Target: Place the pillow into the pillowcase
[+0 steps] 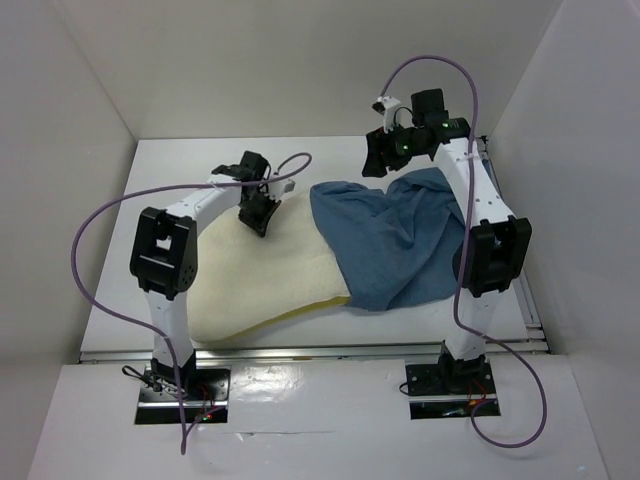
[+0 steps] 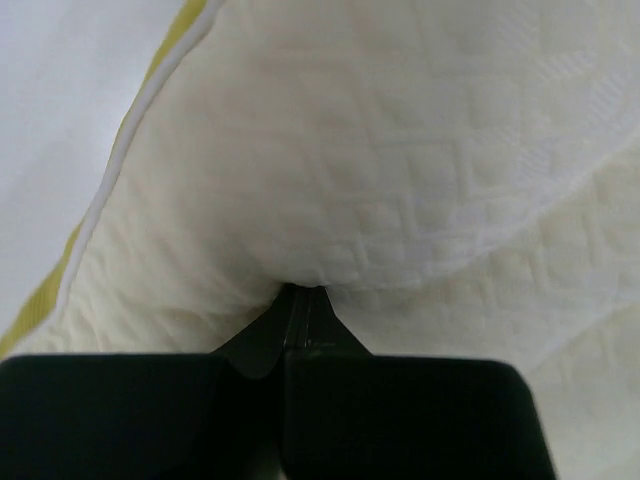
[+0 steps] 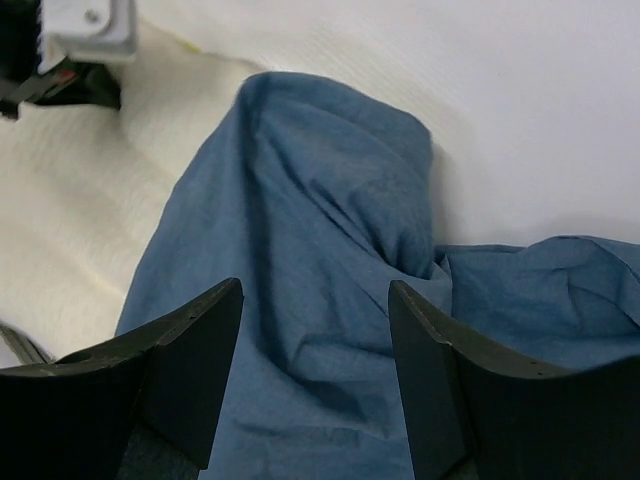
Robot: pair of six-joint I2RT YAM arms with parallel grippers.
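The cream-yellow pillow [image 1: 265,280] lies on the table's left half, and its right end sits inside the blue pillowcase [image 1: 390,240], which is bunched on the right half. My left gripper [image 1: 261,213] is shut on a fold of the pillow [image 2: 380,150] near its far edge; the fingers [image 2: 305,318] pinch the quilted fabric. My right gripper [image 1: 381,157] is open and empty, held above the far end of the pillowcase [image 3: 310,300]. The pillow's yellow piping [image 2: 45,290] shows at the left of the left wrist view.
White enclosure walls [image 1: 70,120] stand on the left, back and right. The table's near edge rail [image 1: 320,350] runs between the arm bases. Purple cables [image 1: 90,230] loop beside both arms. The left arm's wrist [image 3: 60,50] shows at the top left of the right wrist view.
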